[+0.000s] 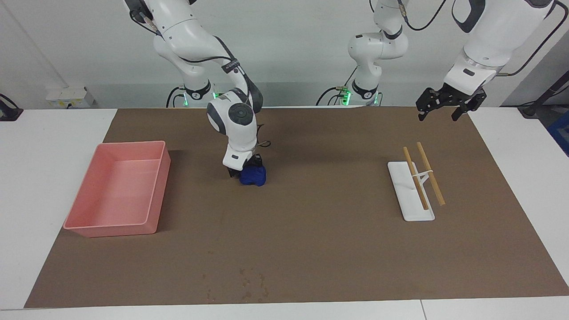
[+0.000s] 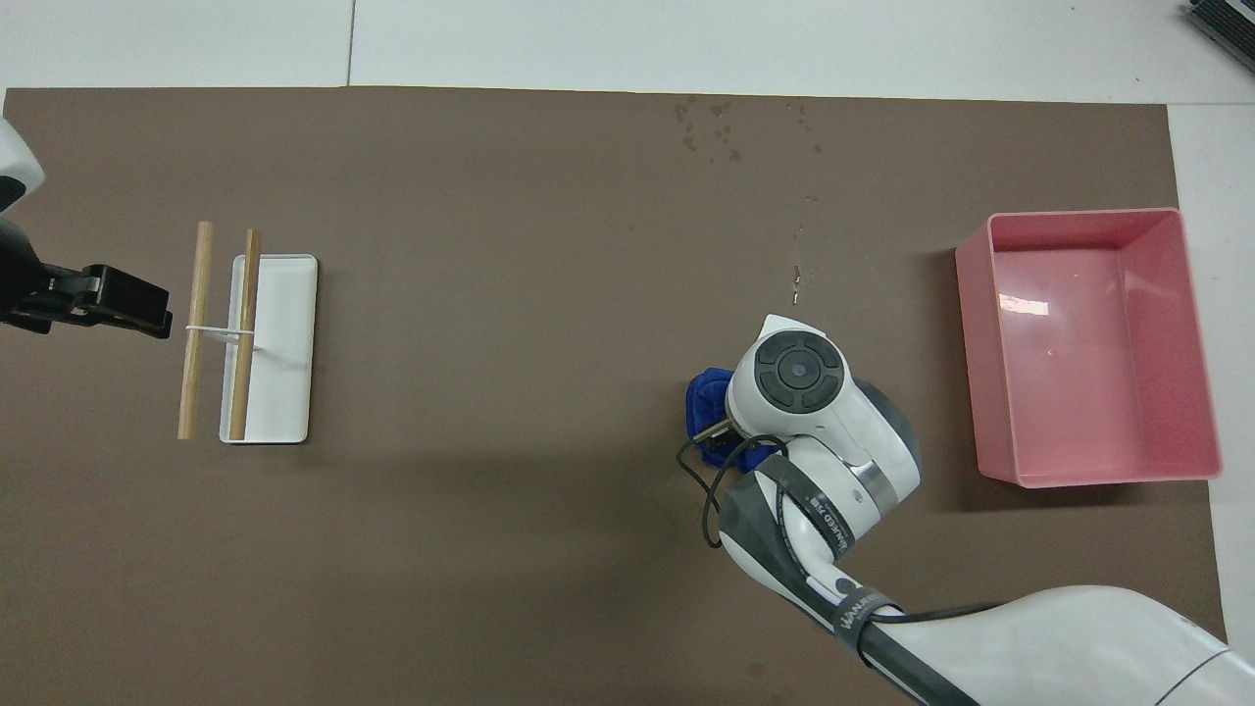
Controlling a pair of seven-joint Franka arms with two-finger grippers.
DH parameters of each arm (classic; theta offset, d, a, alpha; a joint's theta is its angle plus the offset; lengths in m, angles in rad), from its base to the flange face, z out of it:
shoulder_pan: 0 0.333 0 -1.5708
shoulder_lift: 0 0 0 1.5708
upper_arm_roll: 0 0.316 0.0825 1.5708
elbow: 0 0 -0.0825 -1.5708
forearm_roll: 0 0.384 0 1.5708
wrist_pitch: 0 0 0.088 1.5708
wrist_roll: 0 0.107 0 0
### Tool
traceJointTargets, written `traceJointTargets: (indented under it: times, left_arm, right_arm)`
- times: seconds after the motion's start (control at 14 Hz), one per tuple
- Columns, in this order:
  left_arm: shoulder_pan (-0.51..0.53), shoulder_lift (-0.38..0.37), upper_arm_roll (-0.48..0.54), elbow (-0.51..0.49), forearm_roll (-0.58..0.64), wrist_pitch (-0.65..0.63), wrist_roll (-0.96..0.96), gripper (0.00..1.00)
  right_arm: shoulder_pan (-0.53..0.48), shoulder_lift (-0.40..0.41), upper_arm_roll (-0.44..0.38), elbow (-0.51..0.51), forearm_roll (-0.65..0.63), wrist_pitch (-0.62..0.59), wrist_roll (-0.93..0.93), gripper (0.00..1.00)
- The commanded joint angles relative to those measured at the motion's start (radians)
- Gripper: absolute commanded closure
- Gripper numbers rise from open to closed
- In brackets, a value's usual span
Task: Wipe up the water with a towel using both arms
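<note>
Right claw is down at mid-table, pinched tight on the towel — a blue bundle sitting just beside its tips. The water drops lie farther from the robots than the towel (well apart from it, by the mat's edge), so the wipe must push that way. Left claw waits, spread wide, over the mat near the white stand — the right arm is clearly nearer.

Bright, even light from above; both views are sharp. Soft shadows fall on the brown mat beside the pink tray and under the right arm. A pale glare patch sits on the tray floor
</note>
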Motion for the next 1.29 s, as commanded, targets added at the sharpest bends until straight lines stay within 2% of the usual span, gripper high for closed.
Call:
traceJointTargets:
  times: [0.0,0.36,0.57,0.72,0.86,1.0,1.22]
  left_arm:
    - [-0.008,-0.016,0.008,-0.021,0.017,0.012,0.004,0.0]
    - [-0.008,-0.014,0.008,-0.021,0.017,0.012,0.004,0.0]
    - [-0.008,-0.016,0.008,-0.021,0.017,0.012,0.004,0.0]
    - [-0.008,-0.016,0.008,-0.021,0.017,0.012,0.004,0.0]
    - [-0.008,-0.016,0.008,-0.021,0.017,0.012,0.004,0.0]
    - [-0.008,-0.014,0.008,-0.021,0.017,0.012,0.004,0.0]
    - [-0.008,-0.014,0.008,-0.021,0.017,0.012,0.004,0.0]
  right_arm:
    - [-0.008,-0.057,0.012,-0.023,0.02,-0.042,-0.011,1.0]
    - [-0.011,-0.111,0.035,-0.023,0.038,-0.098,-0.014,1.0]
    - [-0.019,-0.146,0.032,-0.022,0.107,-0.108,-0.097,1.0]
    - [-0.054,-0.146,0.032,-0.031,0.109,-0.099,-0.137,1.0]
    - [-0.068,-0.142,0.03,-0.072,0.109,-0.032,-0.163,1.0]
    - [-0.096,-0.133,0.029,-0.155,0.109,0.128,-0.177,1.0]
    - [-0.096,-0.13,0.029,-0.183,0.109,0.161,-0.177,1.0]
